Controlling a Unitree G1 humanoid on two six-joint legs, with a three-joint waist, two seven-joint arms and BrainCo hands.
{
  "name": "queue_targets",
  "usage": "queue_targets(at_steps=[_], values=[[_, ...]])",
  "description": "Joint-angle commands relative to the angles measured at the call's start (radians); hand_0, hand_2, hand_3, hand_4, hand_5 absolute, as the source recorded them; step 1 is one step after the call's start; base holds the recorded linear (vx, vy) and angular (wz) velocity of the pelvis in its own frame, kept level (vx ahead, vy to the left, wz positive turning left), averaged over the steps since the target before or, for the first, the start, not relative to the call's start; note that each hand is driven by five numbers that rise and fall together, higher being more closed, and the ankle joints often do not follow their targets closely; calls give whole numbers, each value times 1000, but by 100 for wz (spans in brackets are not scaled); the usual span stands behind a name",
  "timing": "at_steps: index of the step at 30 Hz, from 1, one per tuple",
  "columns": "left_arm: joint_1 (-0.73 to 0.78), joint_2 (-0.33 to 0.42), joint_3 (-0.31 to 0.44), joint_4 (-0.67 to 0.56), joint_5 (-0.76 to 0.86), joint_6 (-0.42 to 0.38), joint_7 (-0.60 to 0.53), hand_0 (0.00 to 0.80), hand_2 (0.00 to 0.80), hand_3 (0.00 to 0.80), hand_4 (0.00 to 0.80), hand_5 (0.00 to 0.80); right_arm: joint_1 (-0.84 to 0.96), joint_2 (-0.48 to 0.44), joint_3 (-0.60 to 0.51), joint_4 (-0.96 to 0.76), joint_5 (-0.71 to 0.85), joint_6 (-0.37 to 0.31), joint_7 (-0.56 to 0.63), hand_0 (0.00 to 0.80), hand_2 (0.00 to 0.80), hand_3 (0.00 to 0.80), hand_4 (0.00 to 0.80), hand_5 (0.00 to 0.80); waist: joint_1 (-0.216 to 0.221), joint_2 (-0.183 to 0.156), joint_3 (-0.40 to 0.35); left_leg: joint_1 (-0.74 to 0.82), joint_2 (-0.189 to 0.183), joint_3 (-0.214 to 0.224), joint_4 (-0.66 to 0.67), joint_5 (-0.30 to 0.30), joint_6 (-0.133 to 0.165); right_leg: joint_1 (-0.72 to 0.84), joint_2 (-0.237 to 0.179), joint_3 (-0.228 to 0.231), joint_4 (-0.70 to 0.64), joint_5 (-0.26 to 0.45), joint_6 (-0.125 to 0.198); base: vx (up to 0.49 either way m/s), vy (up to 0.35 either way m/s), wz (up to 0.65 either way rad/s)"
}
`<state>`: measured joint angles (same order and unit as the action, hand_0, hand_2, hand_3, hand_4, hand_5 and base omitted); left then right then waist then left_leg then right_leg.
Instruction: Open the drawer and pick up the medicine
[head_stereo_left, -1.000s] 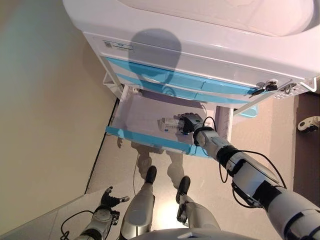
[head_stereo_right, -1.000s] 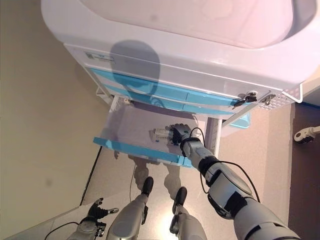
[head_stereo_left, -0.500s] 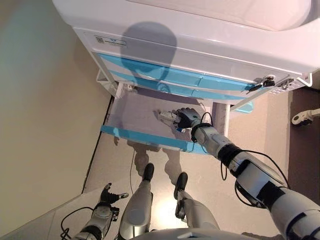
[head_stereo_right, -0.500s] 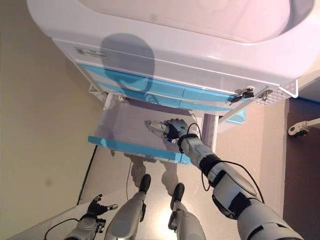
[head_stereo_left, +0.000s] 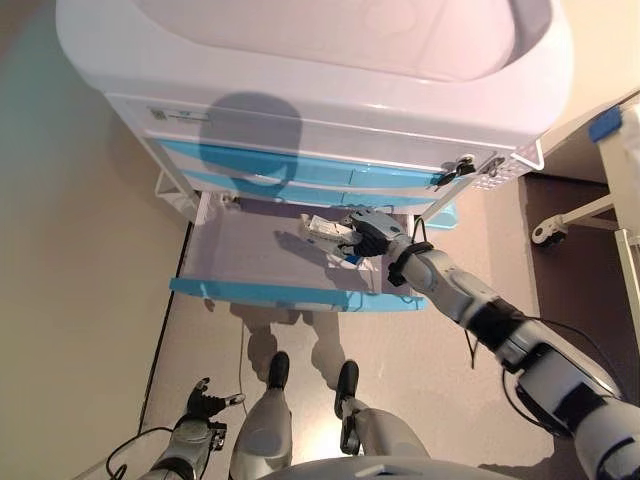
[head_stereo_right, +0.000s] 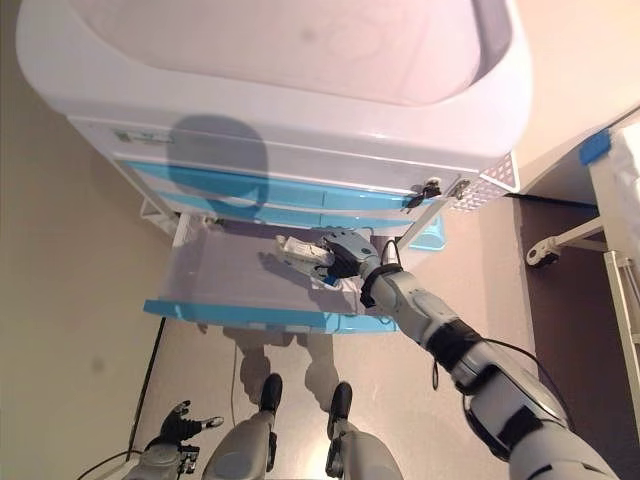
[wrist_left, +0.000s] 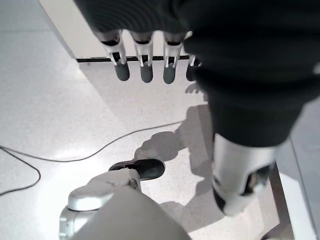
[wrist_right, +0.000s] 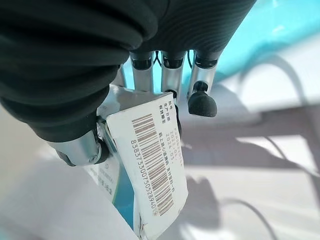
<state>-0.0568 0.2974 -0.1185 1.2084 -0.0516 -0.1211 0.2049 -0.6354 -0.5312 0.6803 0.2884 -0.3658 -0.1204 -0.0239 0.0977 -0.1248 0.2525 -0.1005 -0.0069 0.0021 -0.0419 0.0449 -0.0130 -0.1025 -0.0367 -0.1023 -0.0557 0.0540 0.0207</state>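
Gripping medicine box (wrist_right: 150, 165), right hand (head_stereo_left: 372, 234) above open drawer (head_stereo_left: 290, 293).

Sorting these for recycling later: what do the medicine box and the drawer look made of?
The medicine box in the right hand looks like thin printed cardboard: flat panels, folded edges, a frayed corner. The drawer seems smooth moulded plastic, pale inside with a glossy blue front; this is uncertain.

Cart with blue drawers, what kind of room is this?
Probably a clinic or hospital room. The white cart has blue-fronted drawers, its open drawer held a medicine box now in the right hand, and a wheeled frame stands beside it.
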Motion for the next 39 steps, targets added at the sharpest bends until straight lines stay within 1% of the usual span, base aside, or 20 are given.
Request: queue_targets(at_steps=[1,3,4,5,6,7,8,9,10,11,14,15,18,21,24,30,33,36,37,39], values=[[36,11,0,59,57,2,-34,0,0,0,0,0,3,-22,-27,-88,227,-61,117,800,800,800,800,800,-20,0,-104,-23,-47,25,-40,15,29,-40,2,25,28,45,68,80,-13,-23],[40,14,4,60,61,2,-45,0,0,0,0,0,9,-43,-34,-135,286,-60,149,800,800,800,800,800,-21,0,-115,-13,-44,30,-41,12,28,-31,4,30,24,44,68,47,-2,-17],[51,18,13,57,64,3,-61,0,0,0,0,0,12,-104,-42,-224,365,-68,192,800,800,800,800,800,-26,0,-135,4,-42,39,-43,8,24,-17,5,33,19,42,70,37,-1,-11],[51,17,12,57,64,3,-61,0,0,0,0,0,14,-106,-43,-227,366,-67,193,800,800,800,800,800,-26,1,-135,4,-42,39,-43,8,24,-16,6,33,18,43,70,78,1,-8],[61,17,19,52,70,-1,-74,0,0,0,0,0,3,-171,-51,-307,451,-71,235,800,800,800,800,800,-29,0,-155,20,-40,45,-44,5,22,-2,7,39,14,41,71,43,2,-7],[61,16,19,52,70,-1,-74,0,0,0,0,0,4,-173,-52,-310,453,-69,236,800,800,800,800,800,-29,1,-154,21,-40,45,-44,4,22,-1,7,39,14,41,71,72,6,-10],[72,21,28,53,75,-2,-84,0,0,0,0,0,-14,-242,-56,-376,526,-72,266,800,800,800,800,800,-31,0,-172,32,-37,53,-45,1,19,10,7,42,8,42,74,30,5,-11],[72,20,28,53,75,-2,-84,0,0,0,0,0,-13,-244,-57,-378,527,-71,266,800,800,800,800,800,-31,1,-172,32,-37,53,-45,1,19,10,7,42,7,43,74,43,9,-13],[80,20,31,54,78,-4,-88,0,0,0,0,0,-24,-281,-59,-408,570,-73,280,800,800,800,800,800,-32,-1,-183,37,-36,56,-45,-1,18,15,7,44,5,42,75,35,11,-9],[92,18,39,54,80,-4,-97,0,0,0,0,0,-46,-375,-85,-475,628,-83,282,800,800,800,800,800,-37,-2,-200,44,-35,61,-45,-3,16,23,7,46,1,43,77,35,11,-6],[105,14,40,56,81,-8,-102,0,0,0,0,0,-37,-429,-125,-503,655,-94,271,800,800,800,800,800,-38,-3,-212,50,-34,65,-45,-4,15,30,6,44,1,42,78,24,11,-1],[116,12,41,68,87,-8,-104,0,0,0,0,0,-48,-483,-158,-526,666,-105,259,800,800,800,800,800,-41,-4,-225,56,-34,65,-45,-6,14,35,6,42,0,41,79,0,0,0],[129,14,43,77,94,-7,-107,0,0,0,0,0,-54,-517,-183,-524,660,-107,245,800,800,800,800,800,-41,-7,-236,60,-33,65,-45,-7,13,40,5,39,0,41,80,20,8,-1],[141,21,51,88,93,-2,-110,0,0,0,0,0,-141,-559,-173,-484,614,-105,203,800,800,800,800,800,-37,-14,-251,66,-34,62,-45,-9,12,48,3,35,1,39,80,0,0,0],[148,23,51,94,90,0,-109,0,0,0,0,0,-195,-570,-154,-451,604,-103,189,800,800,800,800,800,-36,-17,-257,69,-35,59,-45,-8,11,51,2,31,3,38,80,0,0,0],[151,36,30,110,68,7,-104,0,0,0,0,0,-442,-562,-18,-190,559,-84,113,800,800,800,800,800,-19,-37,-262,76,-37,47,-45,-7,11,63,-2,15,6,37,79,2,0,2],[145,39,16,114,47,8,-96,0,0,0,0,0,-567,-507,62,-14,535,-73,77,800,800,800,800,800,-11,-43,-257,74,-39,40,-45,-4,11,63,-3,9,10,37,77,-1,1,2],[137,43,-4,122,28,10,-89,0,0,0,0,0,-649,-407,95,213,505,-53,44,800,800,800,800,800,3,-51,-250,72,-40,29,-45,-1,14,63,-4,1,15,35,76,8,1,16],[128,46,-15,124,18,10,-87,0,0,0,0,0,-704,-351,132,341,460,-40,33,800,800,800,800,800,12,-56,-243,70,-42,20,-45,1,15,63,-6,-6,18,33,75,6,-4,20],[123,48,-19,126,14,11,-84,0,0,0,0,0,-724,-321,134,403,445,-32,19,800,800,800,800,800,15,-56,-240,69,-42,17,-45,2,15,63,-6,-9,20,32,74,14,-5,8]])
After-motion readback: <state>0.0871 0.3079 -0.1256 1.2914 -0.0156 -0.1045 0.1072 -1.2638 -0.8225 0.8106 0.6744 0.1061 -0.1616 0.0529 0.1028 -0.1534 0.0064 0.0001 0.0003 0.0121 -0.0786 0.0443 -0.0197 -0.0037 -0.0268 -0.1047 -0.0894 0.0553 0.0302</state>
